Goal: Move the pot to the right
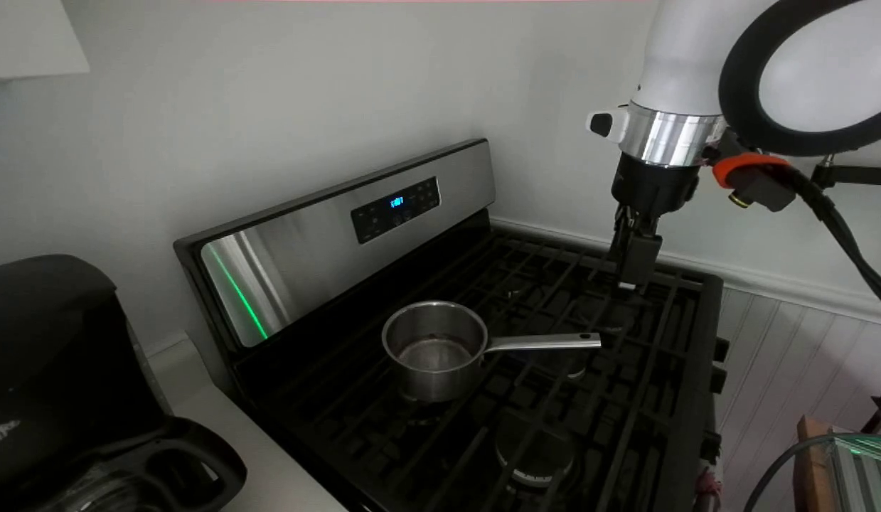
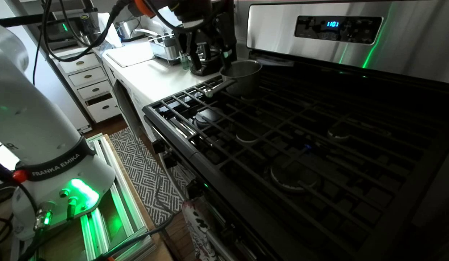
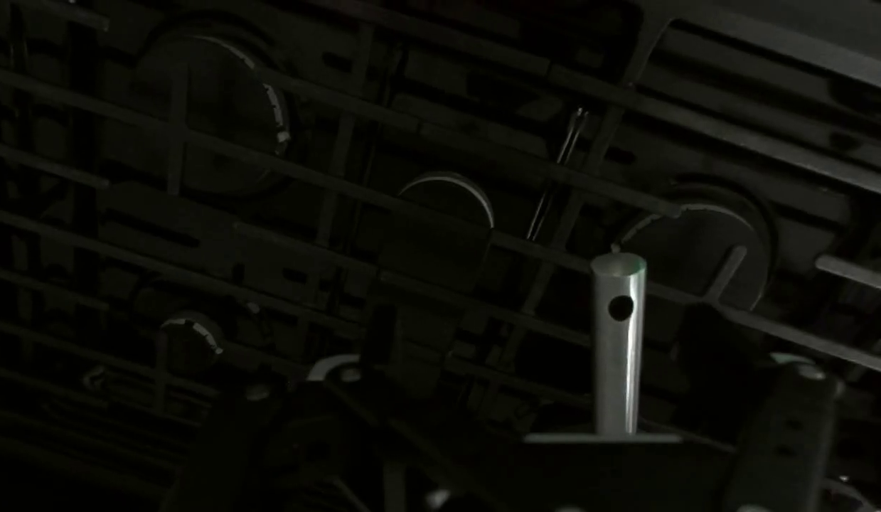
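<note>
One stainless-steel saucepan (image 1: 434,352) is seated on the gas-stove grate (image 3: 298,169), rear corner, at the coffee maker (image 1: 49,348) end; handle (image 1: 543,343) pointed frontward. Fingers (image 1: 639,259) are spread wide, nothing gripped, no contact visible in an exterior view. Handle is seen between them in the wrist view, off-centre toward the picture-right one. Step judged: handle grasp. Should be centred before descent, else the saucepan may be spun by one-sided contact. Weight likely sits far from the handle tip, so a grip nearer the saucepan is preferred: less droop, less twist. Firm closure to be checked, then lifted clear of the grate, carried level to the right.
</note>
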